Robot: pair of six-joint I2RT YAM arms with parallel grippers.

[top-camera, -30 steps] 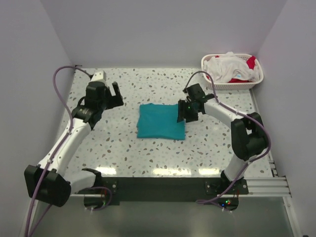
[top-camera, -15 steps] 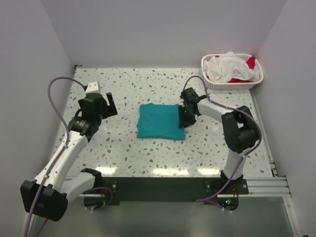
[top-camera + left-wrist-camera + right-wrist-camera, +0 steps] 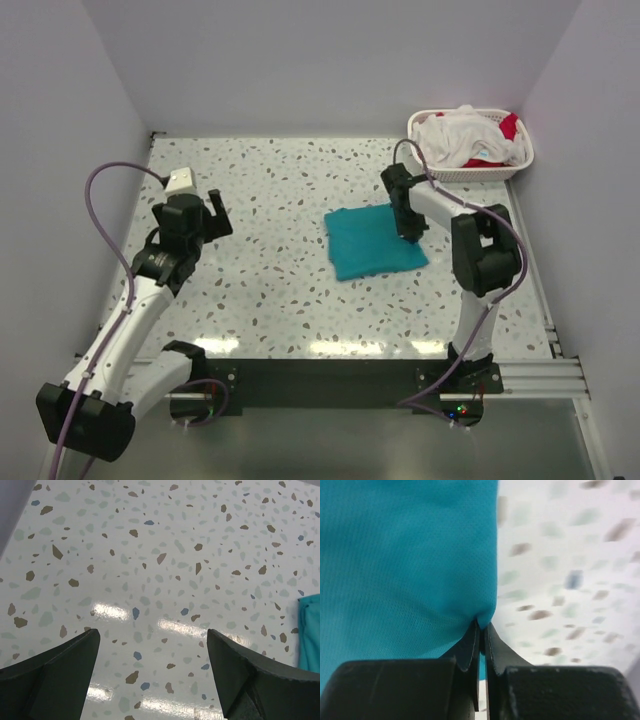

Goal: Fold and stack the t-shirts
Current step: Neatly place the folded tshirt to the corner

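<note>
T-shirt of plain teal soft fabric (image 3: 372, 242), folded into a rough rectangle, lying flat and slightly skewed on the pale speckled terrazzo-pattern table (image 3: 280, 290), right of centre. Right gripper (image 3: 408, 233) down at the right-hand edge of that shirt, black fingers pressed together with a pinch of teal cloth clamped between the tips. From the right wrist view, fabric puckered at the pinch, bare speckled surface just beside it.

Left gripper (image 3: 214, 210) well apart from the teal shirt, over the left part of the table, jaws spread wide, holding nothing. From the left wrist view, only speckled tabletop between the two dark fingers (image 3: 240, 675), and a sliver of teal at the right border.

White lattice plastic basket (image 3: 470, 173) at the far right corner of the table. Inside it, a loose, unfolded heap of white and red fabric t-shirts (image 3: 462, 135), rising above the rim. Purple cables (image 3: 108, 225) looping from the arms.
</note>
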